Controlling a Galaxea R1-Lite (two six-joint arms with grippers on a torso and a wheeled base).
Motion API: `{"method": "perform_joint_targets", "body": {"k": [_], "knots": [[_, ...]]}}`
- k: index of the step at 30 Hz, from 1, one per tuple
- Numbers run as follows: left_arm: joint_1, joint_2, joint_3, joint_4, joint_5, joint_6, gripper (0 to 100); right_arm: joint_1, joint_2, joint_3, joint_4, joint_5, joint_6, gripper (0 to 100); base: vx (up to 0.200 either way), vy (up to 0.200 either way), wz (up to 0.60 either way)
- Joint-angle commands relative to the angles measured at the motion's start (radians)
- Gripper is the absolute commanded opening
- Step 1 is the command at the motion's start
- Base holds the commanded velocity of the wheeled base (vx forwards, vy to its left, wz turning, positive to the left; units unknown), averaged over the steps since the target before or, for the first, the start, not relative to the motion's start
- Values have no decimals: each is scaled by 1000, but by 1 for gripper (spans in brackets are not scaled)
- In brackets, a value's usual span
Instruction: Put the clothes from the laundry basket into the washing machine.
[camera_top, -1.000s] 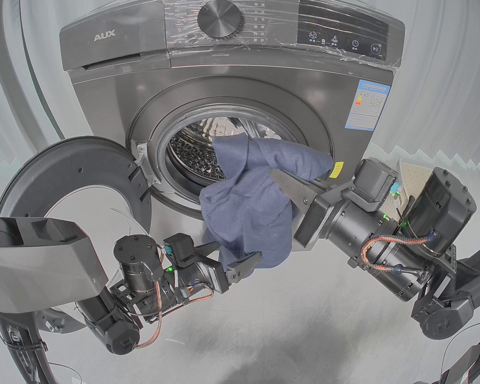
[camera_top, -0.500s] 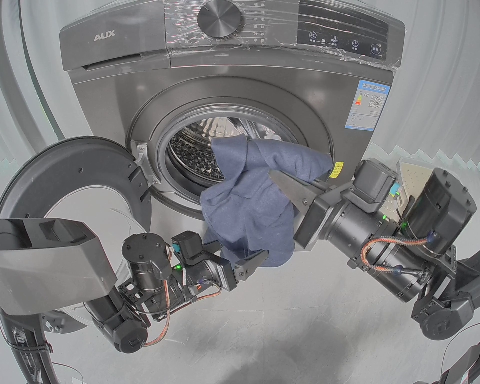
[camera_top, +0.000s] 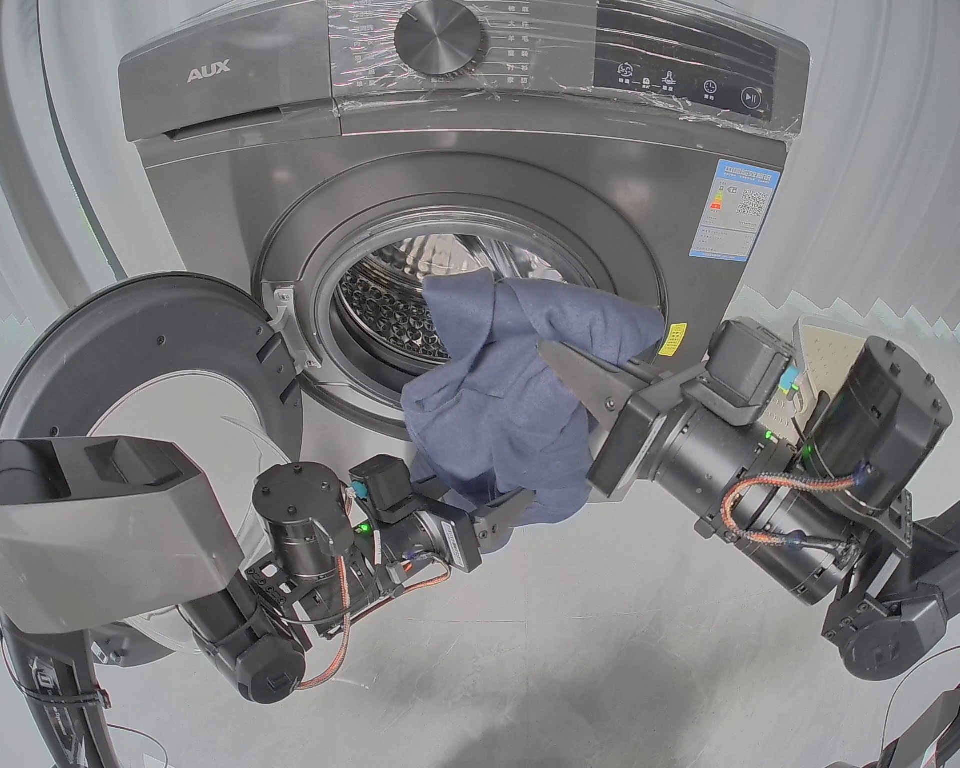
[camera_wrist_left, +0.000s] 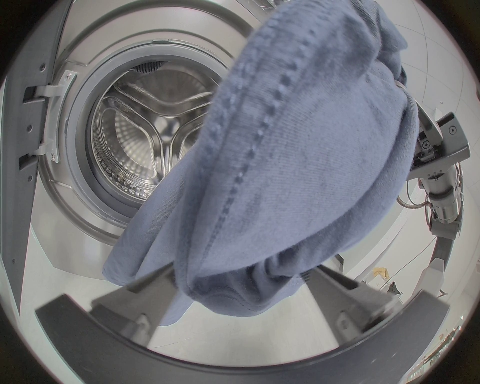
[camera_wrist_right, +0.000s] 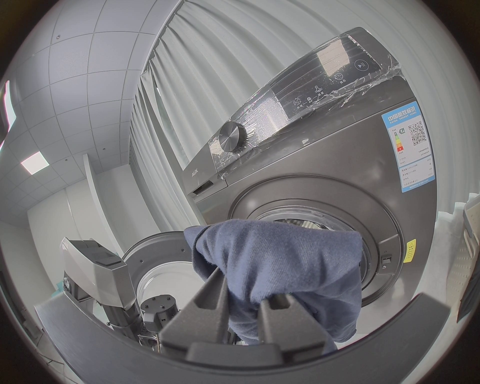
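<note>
1. The left claw (camera_wrist_left: 240, 280) sits low in front of the washer (camera_top: 250, 200), under the bottom of the shirt (camera_top: 500, 410). Its jaws are spread wide, and the shirt's lowest fold hangs down between them without being pinched.
2. The right claw (camera_wrist_right: 245, 292) comes in from the robot's right, higher up. Its jaws are closed on a bunch of the shirt's cloth and hold the shirt up.
3. The shirt is dark blue and drapes from the right claw in front of the washer's opening. Its top reaches the mouth of the drum (camera_top: 385, 310), and the rest hangs outside, below the opening's rim.
4. The door (camera_top: 150, 340) stands fully open, swung out to the robot's left.
5. The drum is bare shiny metal behind the shirt.
6. A dial (camera_top: 438, 36) sits on the washer's top panel, which is covered in clear film.
</note>
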Motion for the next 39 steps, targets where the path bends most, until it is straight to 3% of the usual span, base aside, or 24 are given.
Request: {"method": "perform_joint_targets", "body": {"k": [1, 7, 12, 19, 24, 36, 37, 39], "knots": [[-1, -3, 2, -1, 3, 0, 0, 0, 2, 0, -1, -1, 1, 0, 0, 0, 0], [-4, -98, 50, -1, 0, 2, 0, -4, 0, 1, -1, -1, 4, 0, 0, 0, 0], [-42, -238, 183, -1, -12, 2, 0, -10, 0, 8, 0, -1, 4, 0, 0, 0, 0], [-43, -420, 308, -1, -100, -1, 0, -15, 13, 40, 0, 0, 6, 0, 0, 0, 0], [-34, -496, 321, -1, -149, -32, 0, -15, 25, 60, 0, 4, 9, 0, 0, 0, 0], [-34, -516, 291, -1, -149, -32, 0, -7, 37, 72, 11, 7, 14, 0, 0, 0, 0], [-34, -522, 283, -1, -149, -34, 0, -4, 37, 86, 12, 7, 14, 100, 0, 0, 0], [-33, -529, 266, -1, -146, -37, 0, -1, 39, 115, 14, 8, 12, 100, 0, 0, 0]]}}
